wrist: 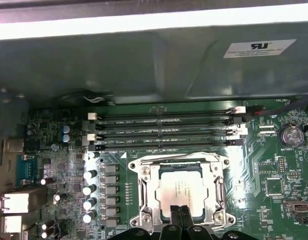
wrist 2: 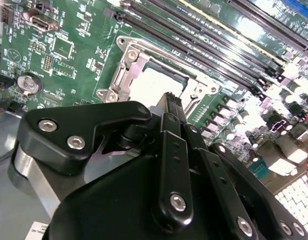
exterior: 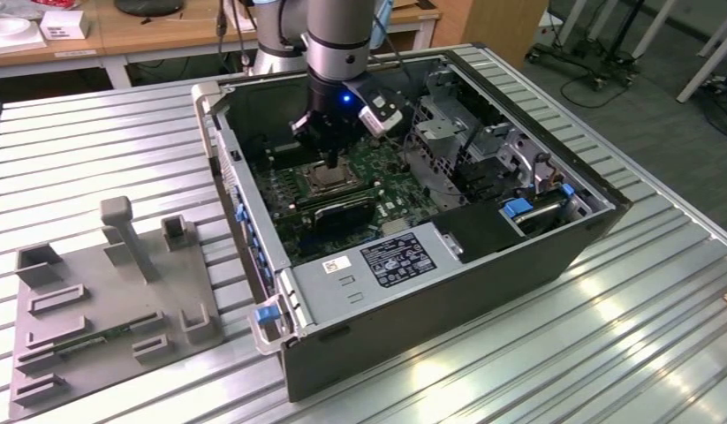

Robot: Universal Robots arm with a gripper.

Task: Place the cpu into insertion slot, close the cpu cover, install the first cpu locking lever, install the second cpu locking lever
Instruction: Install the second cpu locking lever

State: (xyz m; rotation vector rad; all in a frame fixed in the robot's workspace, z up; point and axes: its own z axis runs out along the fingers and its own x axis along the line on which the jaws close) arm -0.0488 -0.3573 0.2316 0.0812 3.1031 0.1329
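Note:
The cpu, a silver-grey square, lies in the insertion slot on the green motherboard. The cpu cover, a silvery frame, lies flat around it, and the chip shows through its window. My gripper is shut, with nothing between its black fingertips. They are at the socket's edge, just over the frame's rim. In the second wrist view the fingers point down at the cpu and the cover. In the exterior view the gripper hangs right above the socket inside the open case.
Black memory slots run beside the socket, and a row of capacitors stands on its other side. The case walls and a drive cage close in around the arm. A grey fixture plate lies at the exterior view's left.

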